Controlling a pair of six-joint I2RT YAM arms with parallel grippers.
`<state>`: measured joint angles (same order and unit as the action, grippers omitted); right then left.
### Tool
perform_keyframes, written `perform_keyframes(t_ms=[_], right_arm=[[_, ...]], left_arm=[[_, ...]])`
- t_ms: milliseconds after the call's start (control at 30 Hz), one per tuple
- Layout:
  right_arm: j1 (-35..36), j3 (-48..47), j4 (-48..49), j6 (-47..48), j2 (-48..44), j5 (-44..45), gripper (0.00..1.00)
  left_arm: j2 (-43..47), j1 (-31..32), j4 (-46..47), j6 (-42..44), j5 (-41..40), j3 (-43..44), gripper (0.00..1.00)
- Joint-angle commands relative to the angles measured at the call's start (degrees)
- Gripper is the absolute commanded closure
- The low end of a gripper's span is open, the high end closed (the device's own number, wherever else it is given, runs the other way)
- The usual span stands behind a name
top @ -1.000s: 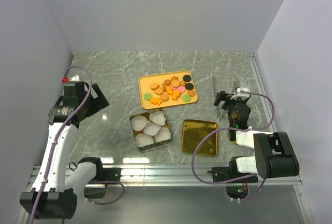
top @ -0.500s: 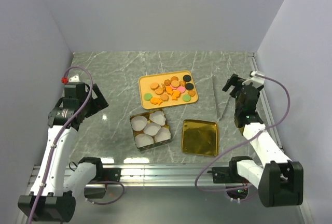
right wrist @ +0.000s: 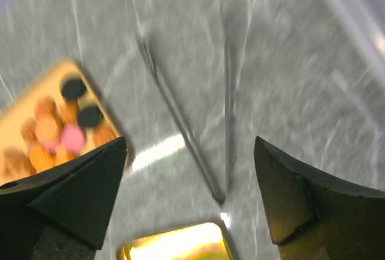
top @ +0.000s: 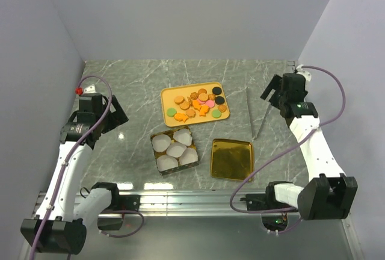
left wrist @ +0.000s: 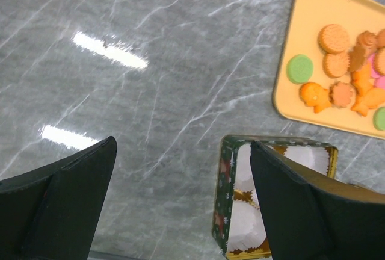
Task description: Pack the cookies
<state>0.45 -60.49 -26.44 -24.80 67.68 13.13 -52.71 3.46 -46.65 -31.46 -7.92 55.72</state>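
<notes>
The cookies (top: 197,105), mostly orange rounds and fish shapes with a few pink, green and black, lie on an orange tray (top: 168,95) at mid-table. They also show in the left wrist view (left wrist: 343,73) and, blurred, in the right wrist view (right wrist: 57,133). A green tin (top: 154,148) holding white paper cups stands just in front of the tray. My left gripper (top: 116,115) hangs open and empty left of the tin (left wrist: 225,200), above bare table (left wrist: 182,145). My right gripper (top: 270,93) is open and empty, high above metal tongs (right wrist: 180,121).
A gold tin lid (top: 231,159) lies right of the tin, in front of the tongs (top: 256,118). Grey walls stand close on the left, right and back. The right wrist view (right wrist: 190,142) is motion-blurred.
My right arm has lifted and swung back toward the far right, away from the lid. My left arm has shifted slightly. Cookies, tin and lid have not moved.
</notes>
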Motion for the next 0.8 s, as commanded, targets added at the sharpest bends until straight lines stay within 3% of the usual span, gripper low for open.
perform_keyframes(t_ms=[0, 100, 167, 267, 767], right_arm=[[-0.3, -0.7, -9.3, -0.4, 2.7, -11.3, 0.09], [-0.3, 0.5, -10.7, 0.4, 4.9, -16.5, 0.09], [-0.2, 1.3, -10.9, 1.7, 6.1, -19.4, 0.01], [-0.3, 1.3, -12.1, 2.6, 9.7, -20.5, 0.0], [-0.2, -2.3, -13.5, 7.0, 27.0, -16.2, 0.0]], left_arm=[[1.1, 0.1, 5.8, 3.2, 3.2, 0.0, 0.01], [1.1, 0.1, 7.8, 3.5, 4.7, -1.6, 0.01], [0.8, 0.1, 8.2, 3.3, 4.6, -1.9, 0.01], [0.7, 0.1, 7.9, 3.2, 3.8, -2.0, 0.01], [0.0, 0.1, 7.7, 2.4, 1.5, -2.2, 0.01]])
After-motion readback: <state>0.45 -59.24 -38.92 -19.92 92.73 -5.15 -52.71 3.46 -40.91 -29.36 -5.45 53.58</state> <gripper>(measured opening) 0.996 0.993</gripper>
